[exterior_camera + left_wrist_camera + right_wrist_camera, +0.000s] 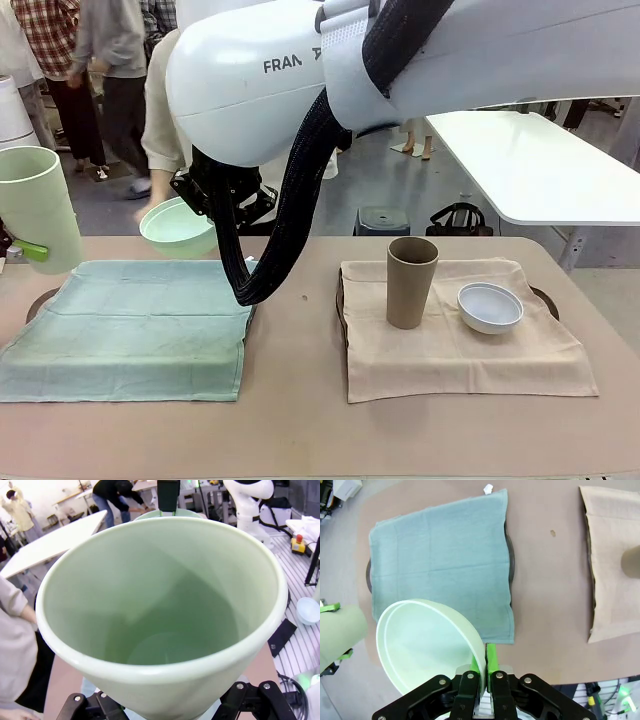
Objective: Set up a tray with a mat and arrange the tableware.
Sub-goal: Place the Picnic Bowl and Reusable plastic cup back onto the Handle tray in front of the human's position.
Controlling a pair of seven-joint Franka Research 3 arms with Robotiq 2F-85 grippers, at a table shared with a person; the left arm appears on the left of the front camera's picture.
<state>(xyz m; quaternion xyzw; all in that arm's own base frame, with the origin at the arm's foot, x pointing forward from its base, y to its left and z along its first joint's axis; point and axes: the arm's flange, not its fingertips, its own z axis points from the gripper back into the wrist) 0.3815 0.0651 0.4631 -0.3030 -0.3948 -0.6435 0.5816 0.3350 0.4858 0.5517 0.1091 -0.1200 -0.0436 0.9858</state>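
Mint-green bowl (427, 645) is pinched by its thin rim in the clamped right end effector (486, 672) above the green mat (130, 325), while the pale green cup (38, 205), gripped by the left end effector (170, 707) over the worktop's left edge, could be struck.

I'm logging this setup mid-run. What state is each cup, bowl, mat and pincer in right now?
Pale green cup: upright, held aloft in the left pincer.
Mint green bowl: tilted, rim pinched by the right pincer, above the green mat.
Green mat: spread flat, nothing standing on it.
Tan cup: upright on the beige mat.
Bluish-white bowl: upright on the beige mat.
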